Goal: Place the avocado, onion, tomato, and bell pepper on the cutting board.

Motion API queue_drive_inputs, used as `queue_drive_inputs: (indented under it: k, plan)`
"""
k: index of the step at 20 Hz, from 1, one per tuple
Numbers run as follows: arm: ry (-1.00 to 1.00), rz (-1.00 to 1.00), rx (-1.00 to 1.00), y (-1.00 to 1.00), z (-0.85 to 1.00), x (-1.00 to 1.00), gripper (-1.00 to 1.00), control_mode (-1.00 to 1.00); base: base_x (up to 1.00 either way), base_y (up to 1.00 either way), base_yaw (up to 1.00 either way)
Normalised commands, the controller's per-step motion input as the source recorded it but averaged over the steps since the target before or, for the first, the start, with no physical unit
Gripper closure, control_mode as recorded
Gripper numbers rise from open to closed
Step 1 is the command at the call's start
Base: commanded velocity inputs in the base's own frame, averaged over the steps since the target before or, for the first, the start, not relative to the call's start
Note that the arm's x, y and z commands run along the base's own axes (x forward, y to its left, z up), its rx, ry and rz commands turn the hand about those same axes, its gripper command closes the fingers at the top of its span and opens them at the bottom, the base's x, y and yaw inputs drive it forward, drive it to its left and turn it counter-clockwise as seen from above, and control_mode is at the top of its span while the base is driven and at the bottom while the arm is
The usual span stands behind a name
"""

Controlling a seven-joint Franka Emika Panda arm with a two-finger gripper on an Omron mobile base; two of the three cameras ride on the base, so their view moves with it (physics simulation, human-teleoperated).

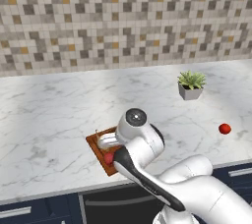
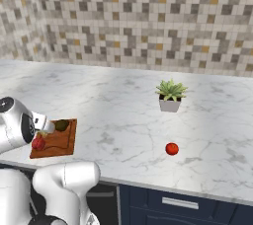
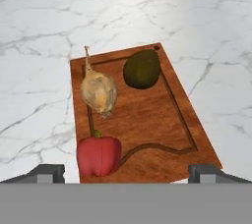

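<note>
Hovering over the cutting board (image 3: pixel 147 120) with jaws spread wide and gripping nothing — gripper (image 3: pixel 126 173) at the board's near edge. Lying on the board ahead of the fingertips: red bell pepper (image 3: pixel 98 155) at the near left corner, onion (image 3: pixel 98 94) beyond it, avocado (image 3: pixel 141 69) toward the far edge. Sitting well apart near the counter's (image 2: pixel 123 115) front edge — the tomato (image 2: pixel 172 149).
</note>
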Motion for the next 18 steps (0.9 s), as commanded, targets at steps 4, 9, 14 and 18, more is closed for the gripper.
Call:
queue_drive_inputs:
  k: [4,9,14,18]
  plan:
    - [-0.03,-0.02,0.00,-0.39,0.62,-0.32,-1.00,-1.00,0.00,0.00,0.00]
    - [0.00,-0.10,0.00,-0.48,0.60,-0.29,-1.00,-1.00,0.00,0.00,0.00]
    - [0.00,-0.20,0.00,-0.64,0.52,-0.20,-1.00,-1.00,0.00,0.00,0.00]
    - [0.00,-0.12,0.00,-0.77,0.40,-0.02,-1.00,-1.00,0.00,0.00,0.00]
